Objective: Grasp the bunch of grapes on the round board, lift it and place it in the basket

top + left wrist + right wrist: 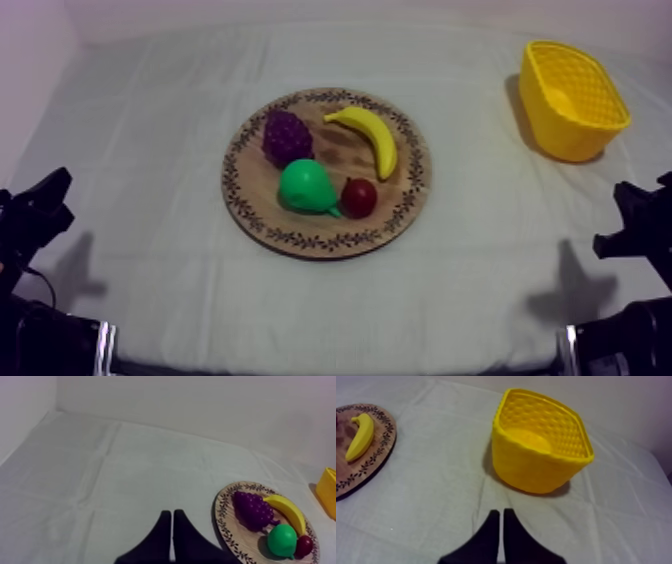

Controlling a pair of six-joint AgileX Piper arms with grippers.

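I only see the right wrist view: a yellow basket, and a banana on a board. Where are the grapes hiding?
Observer: The bunch of grapes lies on the wooden board, on the far side of the banana from the yellow basket.
Child: Is the other arm near them?
Observer: Not really. The left hand is shut on nothing, over bare cloth off to the side of the board.
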